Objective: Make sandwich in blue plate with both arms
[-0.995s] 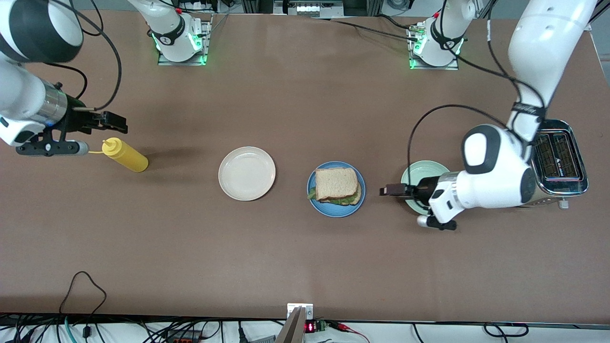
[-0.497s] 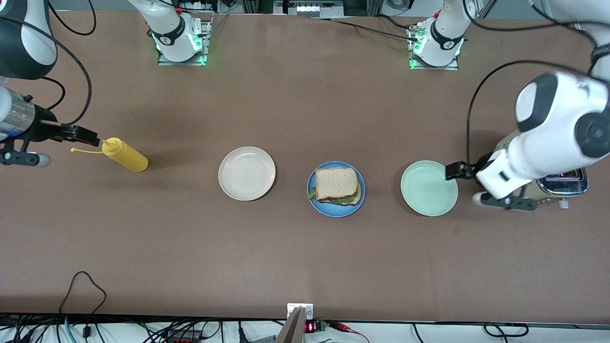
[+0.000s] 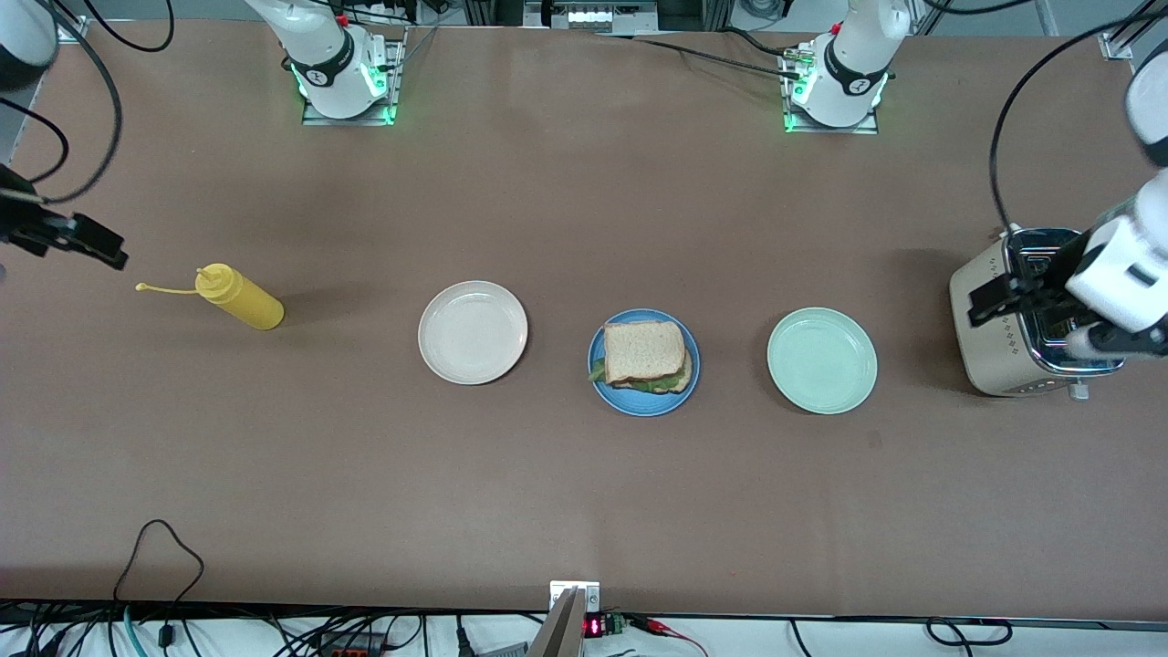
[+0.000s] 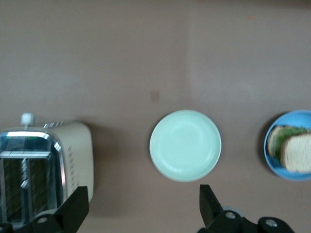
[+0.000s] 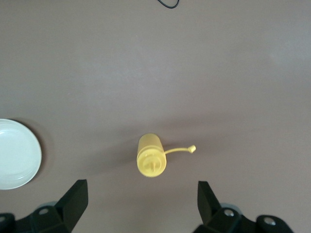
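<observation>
**Both grippers high and empty, sandwich stacked on the blue plate**

Left gripper (image 3: 1004, 297) hung over the toaster (image 3: 990, 324) at the left arm's end of the table, its fingers spread wide and holding nothing. Right gripper (image 3: 87, 242) hung over bare table at the right arm's end, near the yellow squeeze bottle (image 3: 239, 298), fingers likewise spread and empty.

Only the front view took in the whole row: bottle, cream-white plate (image 3: 473, 331), blue plate (image 3: 644, 362) and mint-green plate (image 3: 821, 360), with the toaster last. The left wrist view looked straight down and showed what the front view could not: the toaster's two dark slots (image 4: 29, 187) from above, with the mint-green plate (image 4: 185, 145) between the toaster and the blue plate's edge (image 4: 270, 150). The right wrist view showed the bottle's round top (image 5: 151, 162) with its cap dangling on a thin tether, and a slice of the cream-white plate (image 5: 17, 154).

Sitting on the blue plate, near the middle of the table between the cream-white and mint-green plates, the sandwich (image 3: 644, 352) had a squarish tan top slice with a darker crust. Ruffled green lettuce (image 3: 659, 385) poked out beneath it on the side nearer the front camera, and a second slice's edge showed underneath.
</observation>
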Tool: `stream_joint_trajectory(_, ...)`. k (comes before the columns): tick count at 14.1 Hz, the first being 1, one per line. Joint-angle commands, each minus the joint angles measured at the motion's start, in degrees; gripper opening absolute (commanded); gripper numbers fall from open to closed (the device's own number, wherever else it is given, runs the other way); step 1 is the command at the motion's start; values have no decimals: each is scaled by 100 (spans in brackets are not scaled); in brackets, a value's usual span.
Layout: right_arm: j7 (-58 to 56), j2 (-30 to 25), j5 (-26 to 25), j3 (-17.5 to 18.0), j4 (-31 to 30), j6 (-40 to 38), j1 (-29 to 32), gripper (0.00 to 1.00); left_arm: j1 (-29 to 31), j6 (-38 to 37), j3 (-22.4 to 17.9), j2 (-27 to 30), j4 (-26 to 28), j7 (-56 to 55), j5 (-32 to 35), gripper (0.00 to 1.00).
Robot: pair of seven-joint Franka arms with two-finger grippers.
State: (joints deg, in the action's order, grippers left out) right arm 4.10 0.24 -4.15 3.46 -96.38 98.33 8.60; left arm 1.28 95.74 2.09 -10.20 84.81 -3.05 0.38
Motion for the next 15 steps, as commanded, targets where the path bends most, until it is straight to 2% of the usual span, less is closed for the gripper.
stream_joint_trajectory(1,-398,-226,160,-949,-74,-269,-944,100,-145,22,-138,702,824,111,-82,100)
stream_joint_trajectory(3,-707,-209,177,-1066,-66,-244,-1036,100,-145,469,-138,1202,1578,120,-74,100)
stream_joint_trajectory(5,-708,-174,186,-1066,-48,-227,-1027,100,-145,543,-138,1476,1916,120,-65,100)
stream_joint_trajectory(11,-603,-156,221,-1066,-21,-393,-1036,100,-14,112,-138,1565,1873,137,-65,100)
stream_joint_trajectory(15,-306,-147,564,-1066,-22,-341,-1053,100,-14,103,-138,1600,1873,138,-65,100)
